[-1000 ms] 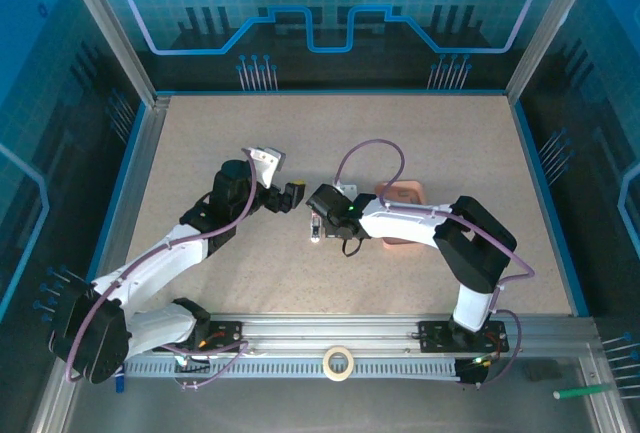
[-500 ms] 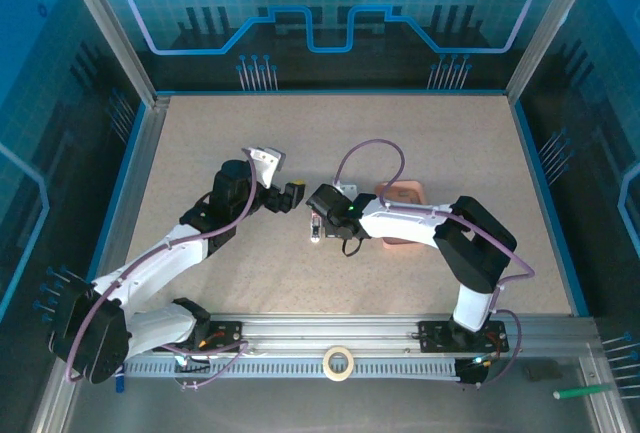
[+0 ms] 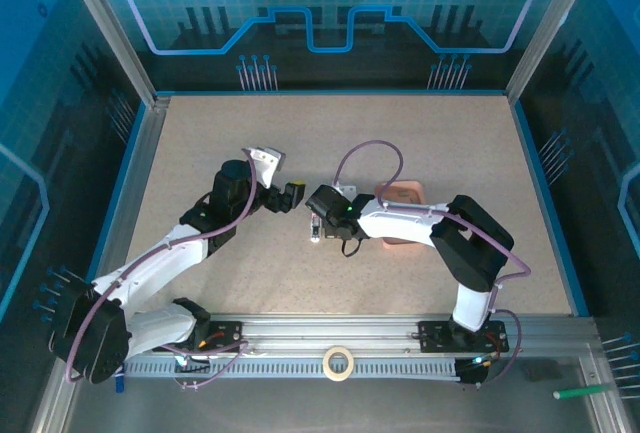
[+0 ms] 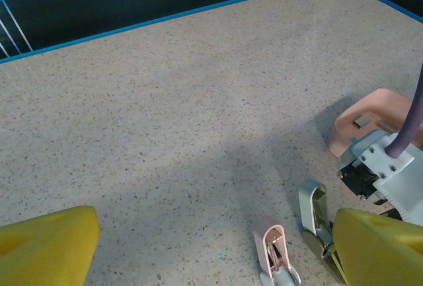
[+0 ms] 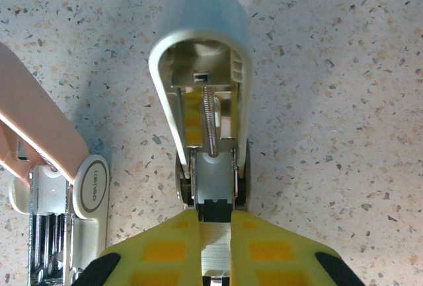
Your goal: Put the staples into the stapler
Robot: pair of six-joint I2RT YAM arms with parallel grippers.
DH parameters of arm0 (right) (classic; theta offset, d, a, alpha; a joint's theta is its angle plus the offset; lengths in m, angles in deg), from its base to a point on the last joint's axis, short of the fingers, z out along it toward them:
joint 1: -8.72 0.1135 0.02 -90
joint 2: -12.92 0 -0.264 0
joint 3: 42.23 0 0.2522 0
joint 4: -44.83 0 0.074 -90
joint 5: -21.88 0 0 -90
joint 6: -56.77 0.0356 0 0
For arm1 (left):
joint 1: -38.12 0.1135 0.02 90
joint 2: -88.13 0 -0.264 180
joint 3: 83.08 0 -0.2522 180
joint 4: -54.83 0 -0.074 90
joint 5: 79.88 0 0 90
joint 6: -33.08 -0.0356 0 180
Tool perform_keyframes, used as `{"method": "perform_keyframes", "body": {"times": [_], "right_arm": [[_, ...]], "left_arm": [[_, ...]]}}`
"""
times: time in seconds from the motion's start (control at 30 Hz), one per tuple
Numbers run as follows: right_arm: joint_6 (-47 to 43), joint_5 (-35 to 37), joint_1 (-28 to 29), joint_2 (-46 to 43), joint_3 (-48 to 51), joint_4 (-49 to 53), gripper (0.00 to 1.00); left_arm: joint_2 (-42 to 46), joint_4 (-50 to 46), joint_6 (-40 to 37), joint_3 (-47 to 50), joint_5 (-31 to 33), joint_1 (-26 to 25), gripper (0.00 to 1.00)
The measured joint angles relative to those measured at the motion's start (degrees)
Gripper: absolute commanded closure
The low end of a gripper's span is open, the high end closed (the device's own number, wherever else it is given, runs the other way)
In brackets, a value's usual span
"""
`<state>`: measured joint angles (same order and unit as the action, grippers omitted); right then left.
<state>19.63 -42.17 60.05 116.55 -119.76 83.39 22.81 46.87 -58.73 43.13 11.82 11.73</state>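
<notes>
The staples lay in the pink tray; probably light, brittle strips, best pinched by their long sides. The right claw was clamped on what looked like a ribbed staple strip over the open grey stapler. The left claw hung spread apart. Nothing had visibly moved since the earlier frames.
</notes>
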Motion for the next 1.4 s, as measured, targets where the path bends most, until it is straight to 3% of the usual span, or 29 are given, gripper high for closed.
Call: {"method": "perform_keyframes", "body": {"times": [0.37,0.63,0.9,1.4], "right_arm": [[0.1,-0.1,0.0,0.3,-0.3,0.8,0.70],[-0.2,0.1,0.0,-0.5,-0.7,2.5,0.68],[-4.3,0.2,-1.1,-11.3,-0.7,5.4,0.68],[-16.3,-14.0,-25.3,-18.1,2.4,16.4,0.65]], "left_arm": [[0.0,0.0,0.0,0.0,0.0,0.0,0.08],[0.0,0.0,0.0,0.0,0.0,0.0,0.08],[0.0,0.0,0.0,0.0,0.0,0.0,0.08],[-0.6,0.0,0.0,0.0,0.0,0.0,0.08]]}}
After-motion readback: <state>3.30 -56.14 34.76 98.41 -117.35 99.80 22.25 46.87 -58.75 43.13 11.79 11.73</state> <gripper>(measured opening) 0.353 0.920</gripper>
